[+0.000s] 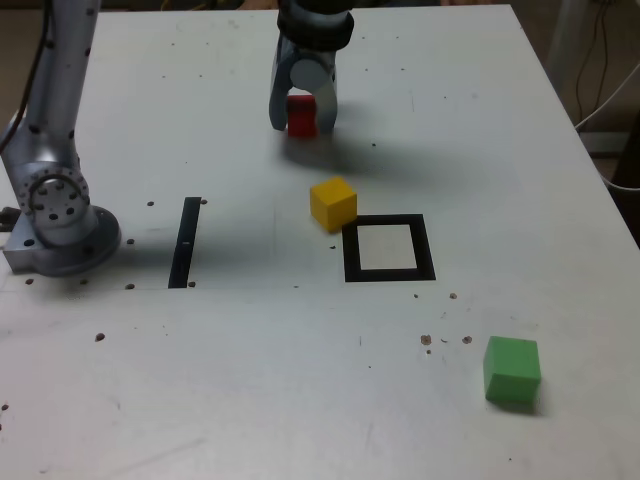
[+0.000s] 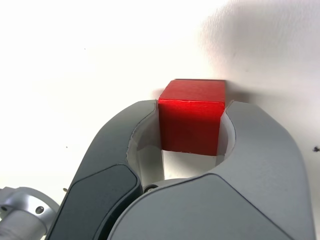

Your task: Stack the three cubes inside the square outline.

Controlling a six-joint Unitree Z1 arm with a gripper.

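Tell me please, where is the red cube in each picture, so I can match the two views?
Exterior view: the red cube is near the top, a little left of the middle, between the fingers of the gripper.
Wrist view: it is near the middle of the picture, between the same fingers.
Shared landmark: the gripper, with its two curved fingers on either side of the cube.

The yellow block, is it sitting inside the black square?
No, the exterior view shows the yellow block outside the black square, by its upper left corner.
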